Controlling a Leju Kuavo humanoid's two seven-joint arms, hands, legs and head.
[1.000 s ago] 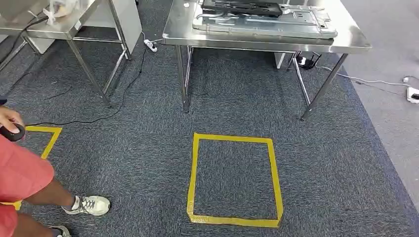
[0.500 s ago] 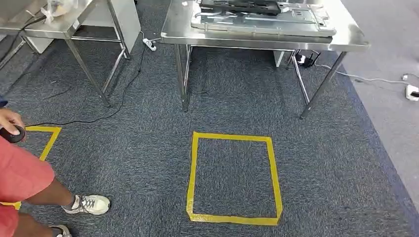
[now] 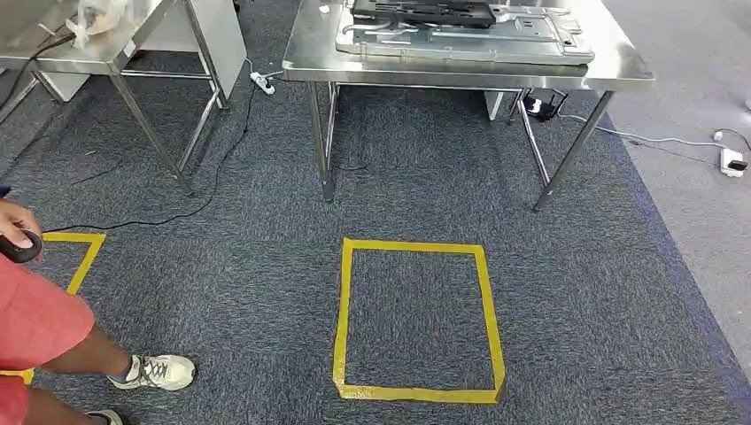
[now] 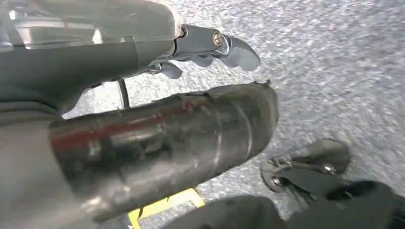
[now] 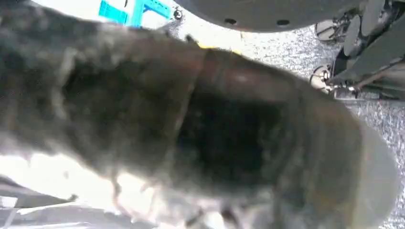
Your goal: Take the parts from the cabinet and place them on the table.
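Note:
A steel table [image 3: 620, 75] stands ahead, with flat grey metal plates and a black part [image 3: 460, 31] lying on it. My left hand [image 4: 143, 52] hangs over the carpet. Its dark fingers [image 4: 234, 47] stand apart from the thick glossy thumb [image 4: 181, 138], with carpet showing in the gap and nothing held there. My right hand [image 5: 215, 133] is a dark blur close to the camera. Its fingers and anything in them cannot be made out.
A yellow tape square [image 3: 343, 310] marks the carpet before the table. A person in red shorts [image 3: 35, 319] stands at the left, holding a small dark object [image 3: 19, 246]. A second steel table [image 3: 97, 53] is at the far left. Cables [image 3: 133, 217] and a power strip [image 3: 731, 161] lie on the floor.
The whole picture has shifted slightly: the table sits a little higher and further left, so the camera has moved. The person stays at the left edge.

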